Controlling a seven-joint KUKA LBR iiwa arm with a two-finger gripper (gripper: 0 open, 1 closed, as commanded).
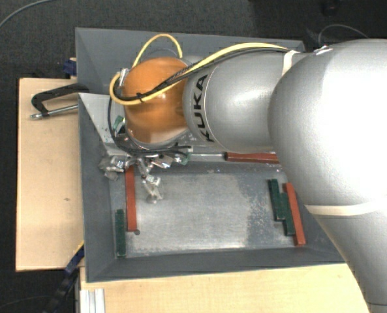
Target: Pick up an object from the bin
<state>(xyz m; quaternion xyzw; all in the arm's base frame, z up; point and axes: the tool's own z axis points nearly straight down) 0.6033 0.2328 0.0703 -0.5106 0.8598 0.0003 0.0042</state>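
My gripper (152, 182) hangs below the orange wrist cover, low over the bin's far left part. The shiny metallic piece (113, 164) at its left, by the left wall, is one of its own fingers. A red-brown flat bar (130, 201) runs along the floor's left edge, directly beside and below the gripper. A dark green bar (120, 232) lies at the near left corner. Nothing can be seen held.
The arm covers the bin's far and right parts. Another red-brown bar (248, 156) lies along the far edge. A green bar (278, 207) and a red-brown bar (295, 219) lie side by side along the right edge.
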